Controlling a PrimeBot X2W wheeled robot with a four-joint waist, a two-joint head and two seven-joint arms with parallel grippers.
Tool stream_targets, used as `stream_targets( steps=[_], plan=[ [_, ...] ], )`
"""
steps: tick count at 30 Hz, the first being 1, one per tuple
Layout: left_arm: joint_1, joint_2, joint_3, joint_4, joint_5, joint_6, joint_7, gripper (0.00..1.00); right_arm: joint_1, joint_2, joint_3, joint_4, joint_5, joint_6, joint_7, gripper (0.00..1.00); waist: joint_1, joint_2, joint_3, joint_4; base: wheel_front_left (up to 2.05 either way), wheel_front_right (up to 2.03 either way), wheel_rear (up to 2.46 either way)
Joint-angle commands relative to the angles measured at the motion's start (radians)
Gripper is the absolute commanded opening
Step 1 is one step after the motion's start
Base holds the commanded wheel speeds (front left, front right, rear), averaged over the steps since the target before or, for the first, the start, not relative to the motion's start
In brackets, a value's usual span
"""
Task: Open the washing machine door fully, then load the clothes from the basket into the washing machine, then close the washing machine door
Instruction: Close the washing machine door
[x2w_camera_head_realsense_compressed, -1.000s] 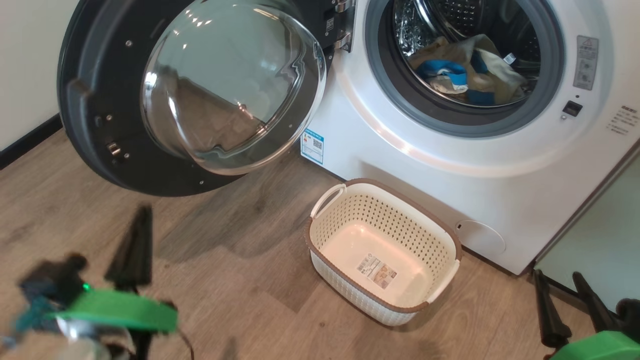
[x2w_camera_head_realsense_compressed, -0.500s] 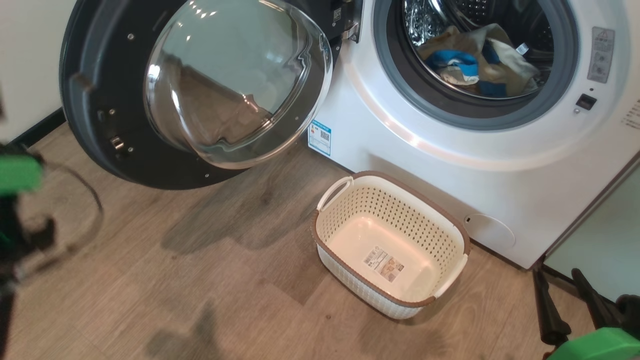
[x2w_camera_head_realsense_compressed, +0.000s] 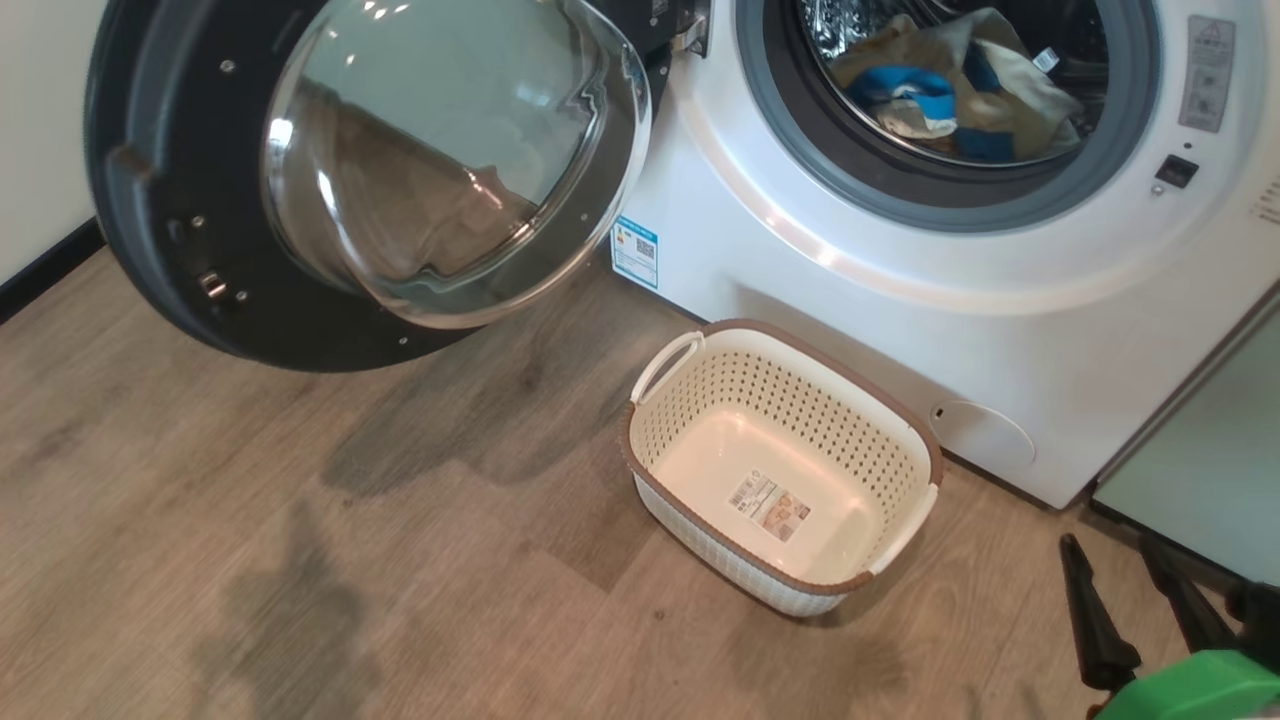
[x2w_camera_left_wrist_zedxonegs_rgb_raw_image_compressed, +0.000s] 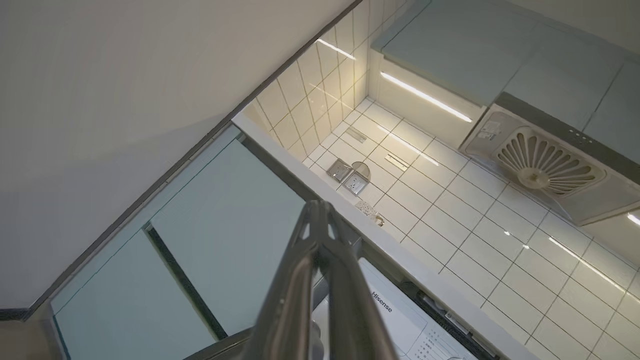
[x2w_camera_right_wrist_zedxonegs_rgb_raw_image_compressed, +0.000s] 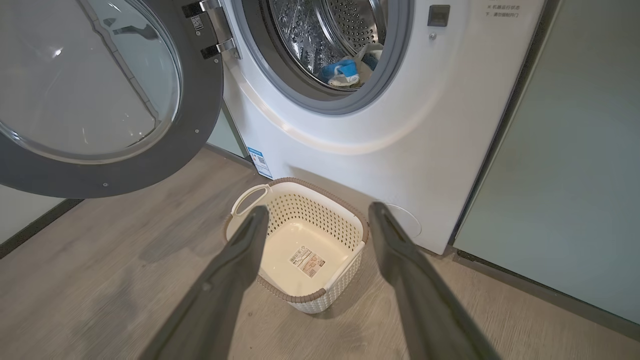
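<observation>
The washing machine (x2w_camera_head_realsense_compressed: 900, 330) stands with its washing machine door (x2w_camera_head_realsense_compressed: 150, 250) swung wide to the left, glass bowl facing me. The clothes (x2w_camera_head_realsense_compressed: 950, 90), pale yellow with blue patches, lie inside the steel drum and also show in the right wrist view (x2w_camera_right_wrist_zedxonegs_rgb_raw_image_compressed: 345, 72). On the floor in front sits the basket (x2w_camera_head_realsense_compressed: 930, 440), with just a paper label on its bottom. My right gripper (x2w_camera_head_realsense_compressed: 1109, 543) hovers open at the lower right, pointing toward the basket (x2w_camera_right_wrist_zedxonegs_rgb_raw_image_compressed: 320, 192) with nothing between its fingers. High up, my left gripper (x2w_camera_left_wrist_zedxonegs_rgb_raw_image_compressed: 317, 206) is shut on nothing and points at the kitchen wall.
A pale green cabinet panel (x2w_camera_head_realsense_compressed: 1200, 450) adjoins the machine on the right. Wooden floor (x2w_camera_head_realsense_compressed: 300, 550) spreads to the left, bounded by a dark skirting board (x2w_camera_head_realsense_compressed: 40, 270). The left wrist view looks up at a tiled wall (x2w_camera_left_wrist_zedxonegs_rgb_raw_image_compressed: 450, 190), a range hood (x2w_camera_left_wrist_zedxonegs_rgb_raw_image_compressed: 545, 165) and a countertop.
My left arm swung from the lower left of the head view up past its left edge. The head camera shifted slightly. Door, basket and right gripper stayed put.
</observation>
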Motion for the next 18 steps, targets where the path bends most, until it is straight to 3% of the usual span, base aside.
stream_targets(
  steps=[1,9,18],
  plan=[
    [-0.071,0.066,0.044,0.038,-0.031,-0.011,0.028,0.0,-0.059,-0.03,0.021,-0.044,0.007,-0.003,0.005,1.0,-0.0001,0.0,0.008,-0.007,0.0,0.0,0.0],
    [-0.148,0.077,0.116,0.341,-0.181,-0.042,0.108,0.0,-0.077,-0.052,0.028,-0.054,0.015,-0.003,0.037,1.0,-0.0001,0.0,0.039,-0.033,0.0,0.0,0.0],
    [-0.154,0.082,0.122,0.506,-0.204,-0.062,0.141,0.0,-0.095,-0.082,0.024,-0.085,0.017,-0.003,0.075,1.0,-0.0001,0.0,0.103,-0.05,0.0,0.0,0.0]
  ],
)
